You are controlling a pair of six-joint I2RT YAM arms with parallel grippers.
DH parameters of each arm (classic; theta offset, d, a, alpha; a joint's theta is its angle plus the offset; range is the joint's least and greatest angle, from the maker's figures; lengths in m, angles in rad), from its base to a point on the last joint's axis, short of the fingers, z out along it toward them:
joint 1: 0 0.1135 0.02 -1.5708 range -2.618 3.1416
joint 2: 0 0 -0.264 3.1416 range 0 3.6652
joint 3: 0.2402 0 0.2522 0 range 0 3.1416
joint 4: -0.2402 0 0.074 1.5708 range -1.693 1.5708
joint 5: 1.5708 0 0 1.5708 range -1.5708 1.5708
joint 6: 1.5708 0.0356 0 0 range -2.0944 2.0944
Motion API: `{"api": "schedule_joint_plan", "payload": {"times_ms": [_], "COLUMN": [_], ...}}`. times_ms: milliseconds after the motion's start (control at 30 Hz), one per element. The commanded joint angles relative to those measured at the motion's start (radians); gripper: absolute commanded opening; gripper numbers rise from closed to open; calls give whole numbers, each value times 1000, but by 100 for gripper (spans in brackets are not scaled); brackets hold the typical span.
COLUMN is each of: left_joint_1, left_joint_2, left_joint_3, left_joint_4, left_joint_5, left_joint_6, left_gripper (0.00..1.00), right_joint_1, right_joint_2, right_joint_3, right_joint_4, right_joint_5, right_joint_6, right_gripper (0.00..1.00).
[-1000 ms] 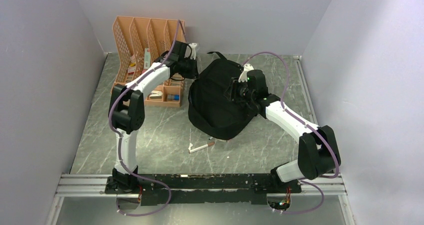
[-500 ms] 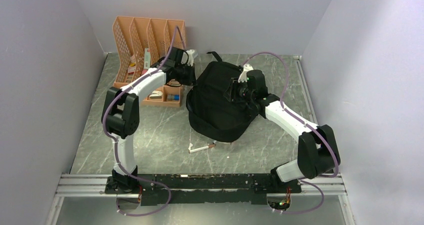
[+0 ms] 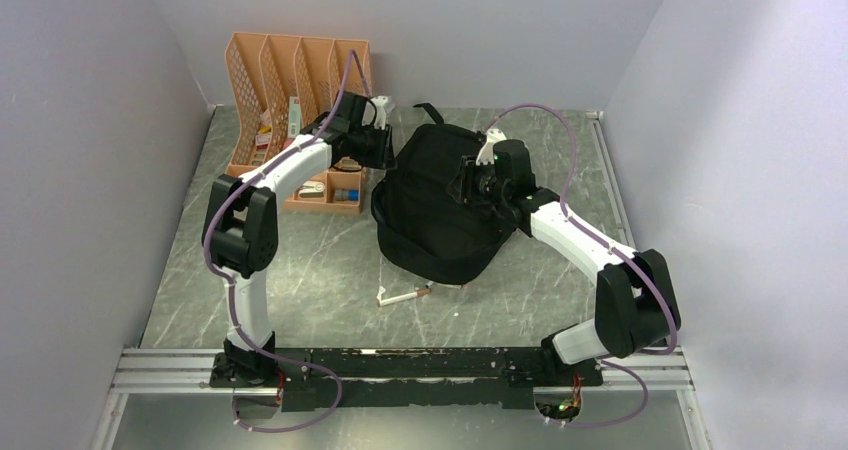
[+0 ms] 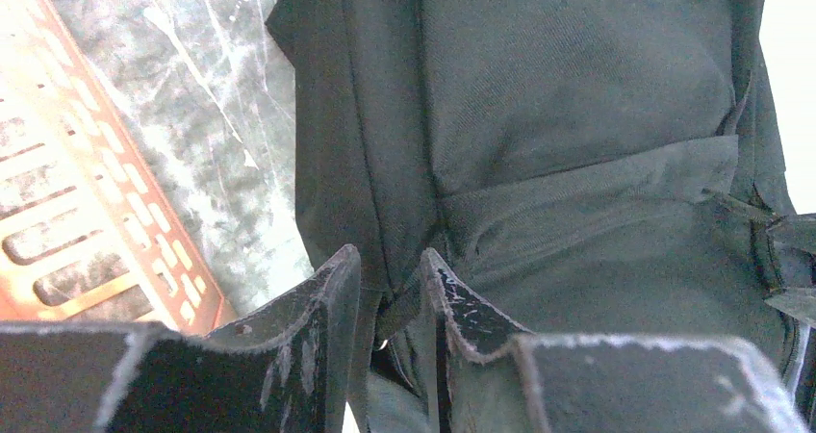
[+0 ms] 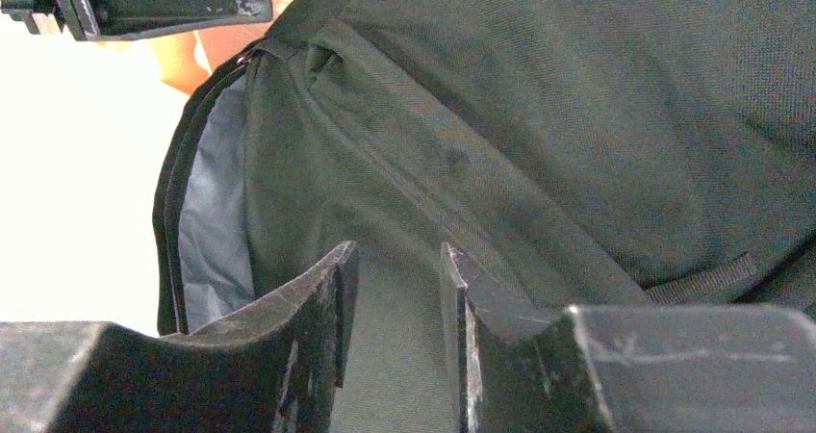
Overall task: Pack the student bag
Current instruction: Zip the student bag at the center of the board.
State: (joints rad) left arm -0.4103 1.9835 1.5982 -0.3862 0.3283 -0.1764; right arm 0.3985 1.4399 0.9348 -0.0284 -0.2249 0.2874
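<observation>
The student bag (image 3: 430, 210), a large black backpack, lies in the middle of the table. My left gripper (image 3: 384, 156) is at its left upper edge; in the left wrist view the jaws (image 4: 390, 257) stand nearly closed on a seam of the bag's (image 4: 577, 115) fabric. My right gripper (image 3: 465, 185) is on top of the bag; its jaws (image 5: 395, 252) stand part open over the black fabric (image 5: 539, 106). The bag's opening shows grey lining (image 5: 210, 231) at the left of the right wrist view. A white pen (image 3: 404, 295) lies on the table just in front of the bag.
An orange mesh desk organiser (image 3: 290, 80) with stationery stands at the back left, close behind my left arm; its side shows in the left wrist view (image 4: 67, 183). Grey walls close in the table on three sides.
My left gripper has moved a little toward the front with the bag's edge in it, and the bag's left side has shifted with it. The right arm has hardly moved.
</observation>
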Motion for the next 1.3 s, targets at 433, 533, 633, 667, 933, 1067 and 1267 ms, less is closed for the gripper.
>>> {"api": "schedule_joint_plan", "payload": {"times_ms": [433, 533, 633, 667, 933, 1067, 1267], "left_joint_1": [7, 7, 7, 7, 7, 7, 8], "left_joint_2": [22, 33, 44, 50, 60, 52, 11], "left_joint_3": [1, -14, -26, -27, -23, -18, -11], "left_joint_4": [0, 2, 4, 2, -9, 2, -3], "left_joint_5": [-19, -19, -20, -19, -18, -17, -50], "left_joint_6": [0, 3, 2, 1, -4, -8, -10], "left_gripper": [35, 35, 35, 34, 19, 5, 5], "right_joint_1": [-4, -4, -4, -4, -4, -4, -4], "right_joint_2": [-4, -3, 0, 1, -10, -3, -8], "right_joint_3": [-14, -13, -6, -4, -16, -7, -15], "right_joint_4": [-4, -6, -9, -11, -12, -14, -7], "right_joint_5": [-1, -2, -1, -1, 1, 2, 2], "right_joint_6": [-16, -21, -27, -27, -22, -30, -21], "right_gripper": [41, 41, 41, 41, 41, 41, 41]}}
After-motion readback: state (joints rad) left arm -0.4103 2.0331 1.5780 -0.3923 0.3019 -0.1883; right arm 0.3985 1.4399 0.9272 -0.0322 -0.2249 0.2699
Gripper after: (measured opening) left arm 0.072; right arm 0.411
